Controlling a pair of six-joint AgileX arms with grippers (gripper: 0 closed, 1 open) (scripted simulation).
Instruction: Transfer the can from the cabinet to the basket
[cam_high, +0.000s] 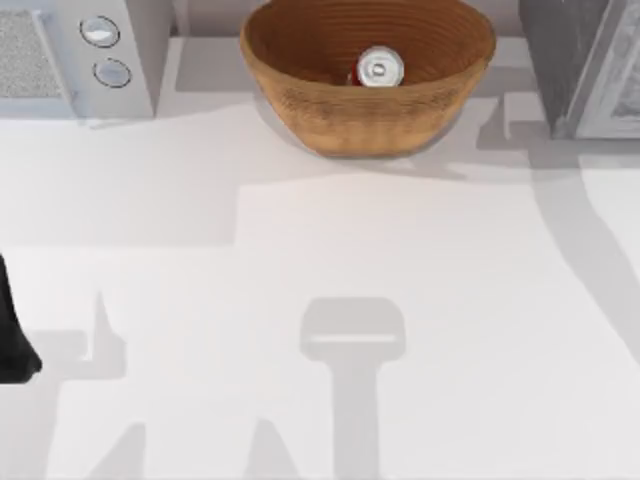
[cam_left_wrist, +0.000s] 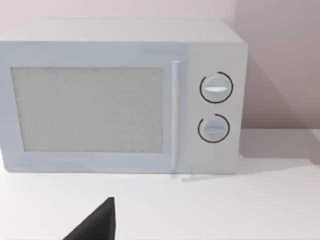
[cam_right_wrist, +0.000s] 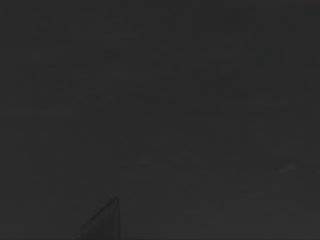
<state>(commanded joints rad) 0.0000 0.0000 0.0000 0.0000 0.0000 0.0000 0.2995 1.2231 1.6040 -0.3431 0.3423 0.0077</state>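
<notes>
Can: seen upright inside the basket, silver top and pull tab facing up; only a sliver of reddish side is visible, the rest hidden behind the basket wall.
Basket: brown wicker, set at the far middle of the surface; its far rim is cut off by the edge of the top view.
Cabinet: dark grey, at the far right corner, cut off by the frame; the lighter framed door is seen only in part.
Left arm: a dark mass is seen at the left edge of the top view, mostly out of frame.
Left end effector: only one dark tip is shown in the left wrist view; opening cannot be told, and nothing is seen held.
White appliance: two round knobs and a speckled door, standing well ahead of the left end effector, door shut.
Right wrist view: dark.
Right end effector: state cannot be told.
Surface: plain white, crossed by grey shadows of the arms.
Room: a pale wall is seen behind the appliance.
</notes>
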